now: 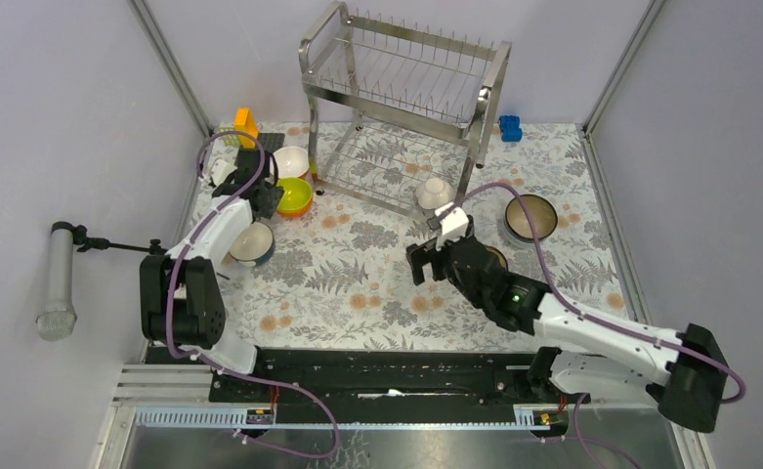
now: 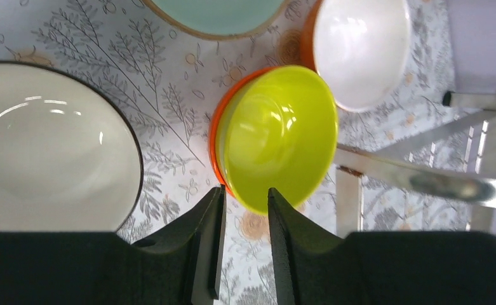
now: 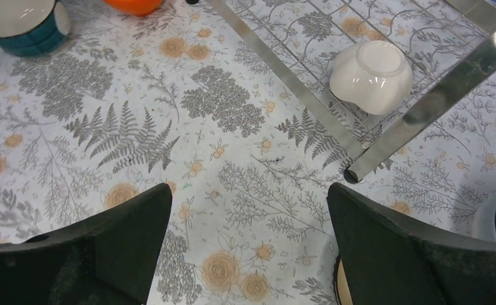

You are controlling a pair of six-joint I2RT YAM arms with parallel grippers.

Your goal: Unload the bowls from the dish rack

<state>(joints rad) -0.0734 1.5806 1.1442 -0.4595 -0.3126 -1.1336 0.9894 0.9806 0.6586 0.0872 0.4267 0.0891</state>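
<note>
Surface: fern-and-flower printed cloth (image 1: 358,283) over the table, with plain grey walls around it.
Left gripper (image 2: 245,213): jaws slightly parted and holding nothing; cloth shows through the gap.
Yellow-green bowl (image 2: 277,133): upright, nested in an orange bowl (image 2: 215,140). Its near rim lies right at the left fingertips and crosses the gap between them. Whether it touches the fingers cannot be told.
Cream bowl (image 2: 48,146): dark-rimmed, upright on the cloth, just beside the left gripper on its left-finger side.
White bowl (image 2: 359,51): orange outside, upright, ahead of the left gripper on its right-finger side, close against the yellow-green bowl.
Pale green bowl (image 2: 220,13): farthest ahead of the left gripper, cut off by the frame edge.
Right gripper (image 3: 248,210): jaws spread wide and empty, hovering over bare cloth.
Dish rack (image 1: 402,107): two-tier steel wire frame, ahead of the right gripper; one foot stands just ahead of its right finger.
Upturned white bowl (image 3: 370,67): bottom-up on the rack's lower tier, ahead of the right finger and beyond that foot.
Brown-gold bowl (image 1: 530,217): on the cloth outside the rack, off to the right gripper's right side.
</note>
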